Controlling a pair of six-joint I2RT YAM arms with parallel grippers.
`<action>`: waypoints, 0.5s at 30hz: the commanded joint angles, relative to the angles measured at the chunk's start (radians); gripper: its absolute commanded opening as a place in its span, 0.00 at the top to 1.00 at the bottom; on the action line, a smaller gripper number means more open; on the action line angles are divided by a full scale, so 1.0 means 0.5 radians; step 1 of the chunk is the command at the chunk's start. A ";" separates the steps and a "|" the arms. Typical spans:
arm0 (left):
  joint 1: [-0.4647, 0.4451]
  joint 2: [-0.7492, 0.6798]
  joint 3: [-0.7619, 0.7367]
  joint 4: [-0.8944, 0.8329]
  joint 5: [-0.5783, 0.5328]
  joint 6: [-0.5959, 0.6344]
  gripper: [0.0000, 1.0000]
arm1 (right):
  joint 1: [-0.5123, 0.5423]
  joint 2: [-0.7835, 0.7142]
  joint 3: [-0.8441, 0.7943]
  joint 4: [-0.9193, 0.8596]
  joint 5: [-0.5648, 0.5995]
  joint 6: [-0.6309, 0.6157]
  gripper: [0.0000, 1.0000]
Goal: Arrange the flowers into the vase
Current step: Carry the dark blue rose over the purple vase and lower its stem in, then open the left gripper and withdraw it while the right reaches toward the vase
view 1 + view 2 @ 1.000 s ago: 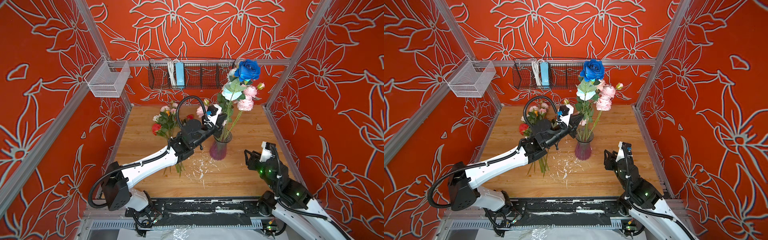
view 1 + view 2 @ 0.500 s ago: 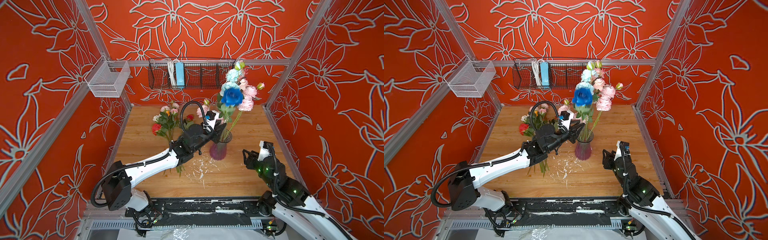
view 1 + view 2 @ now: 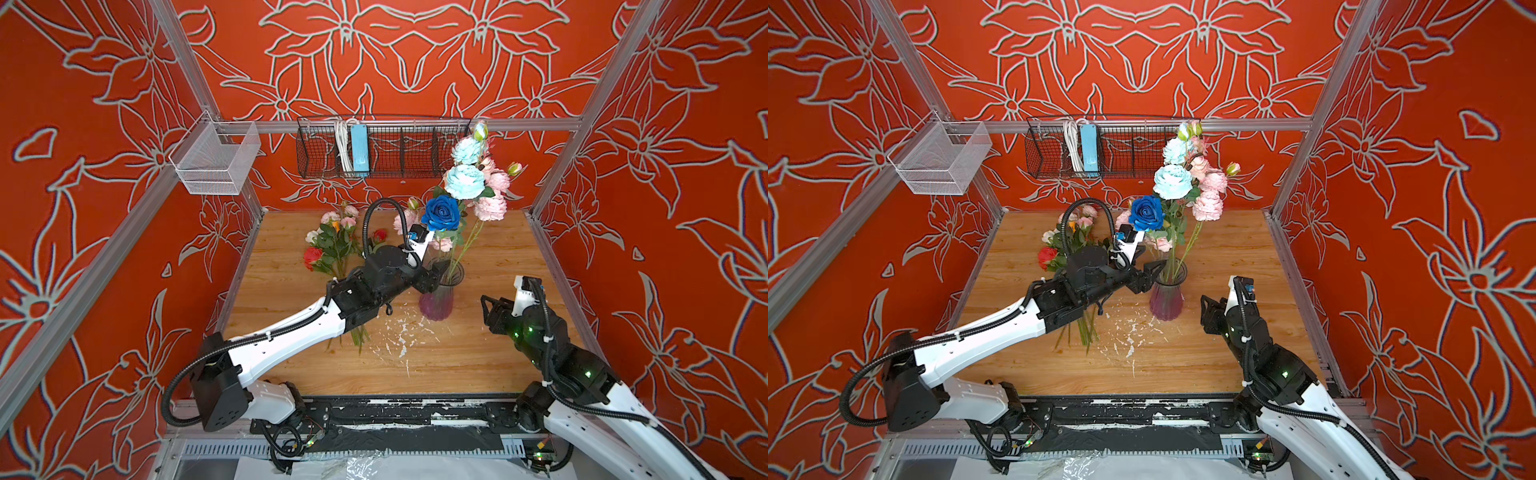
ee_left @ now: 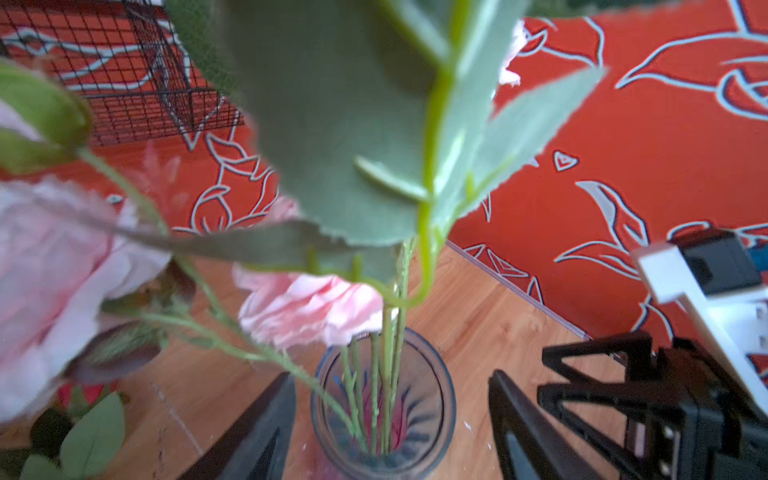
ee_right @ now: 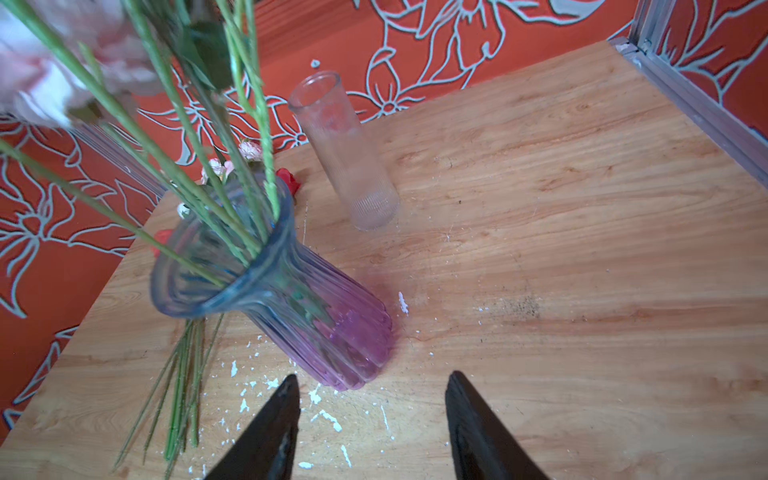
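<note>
A ribbed glass vase (image 3: 436, 299) (image 3: 1167, 297), blue at the rim and purple at the base, stands mid-table. It holds several flowers: a dark blue rose (image 3: 441, 212) (image 3: 1146, 212), light blue blooms (image 3: 464, 181) and pale pink peonies (image 3: 491, 206). More flowers (image 3: 332, 245) (image 3: 1059, 245) lie in a bunch on the table's back left. My left gripper (image 3: 438, 276) (image 4: 390, 376) is open, with its jaws either side of the vase mouth (image 4: 382, 415) and nothing held. My right gripper (image 3: 490, 309) (image 5: 372, 376) hangs open and empty, just right of the vase base (image 5: 353, 345).
A clear glass cylinder (image 5: 343, 153) stands behind the vase in the right wrist view. A black wire basket (image 3: 382, 149) hangs on the back rail and a white mesh basket (image 3: 216, 162) on the left rail. White flecks (image 3: 399, 336) are scattered on the wooden table in front of the vase.
My left gripper went from shut to open and let go of the dark blue rose. The rose sank from above the bouquet to a lower place among the stems. My right gripper's jaws widened slightly.
</note>
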 commanded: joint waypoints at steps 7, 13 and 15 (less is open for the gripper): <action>-0.011 -0.503 -0.238 -0.428 -0.105 -0.102 0.15 | -0.002 0.367 0.508 -0.325 -0.107 0.105 0.40; -0.013 -0.725 -0.394 -0.559 -0.267 -0.202 0.15 | -0.023 0.699 0.815 -0.435 -0.244 0.161 0.39; -0.012 -0.864 -0.496 -0.592 -0.386 -0.286 0.15 | -0.030 0.838 0.931 -0.500 -0.285 0.200 0.39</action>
